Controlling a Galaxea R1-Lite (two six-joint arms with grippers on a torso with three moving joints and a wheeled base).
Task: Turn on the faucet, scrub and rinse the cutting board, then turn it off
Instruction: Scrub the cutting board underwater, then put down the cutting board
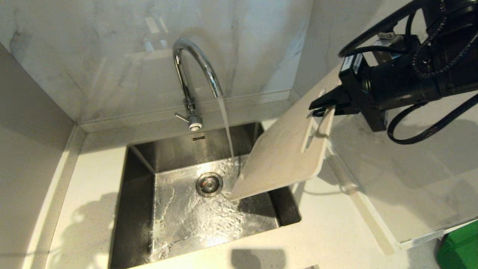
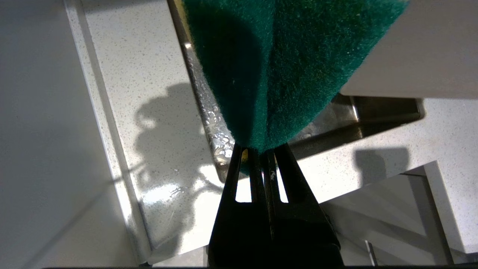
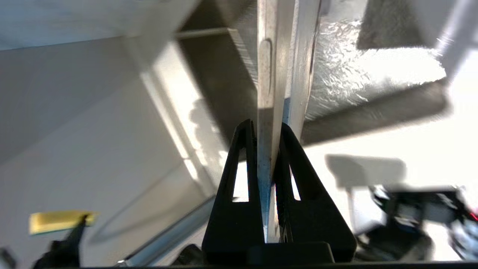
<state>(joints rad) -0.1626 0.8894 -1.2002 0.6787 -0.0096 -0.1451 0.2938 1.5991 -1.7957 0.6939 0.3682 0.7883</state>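
Observation:
The chrome faucet (image 1: 194,71) stands behind the steel sink (image 1: 138,179) with water (image 1: 227,127) running from its spout. My right gripper (image 1: 328,106) is shut on the cream cutting board (image 1: 283,157) beside its handle slot. The board hangs tilted over the sink's right side, its low corner in the basin next to the stream. In the right wrist view the fingers (image 3: 242,149) clamp the board's thin edge (image 3: 267,74). My left gripper (image 2: 261,153) is outside the head view, shut on a green scouring sponge (image 2: 283,63) above the sink's front rim.
A speckled white counter (image 1: 336,231) surrounds the sink, with marble walls behind and at both sides. A bright green flat thing (image 1: 461,246) lies at the front right edge. The drain (image 1: 209,184) sits mid-basin, and the basin floor is wet.

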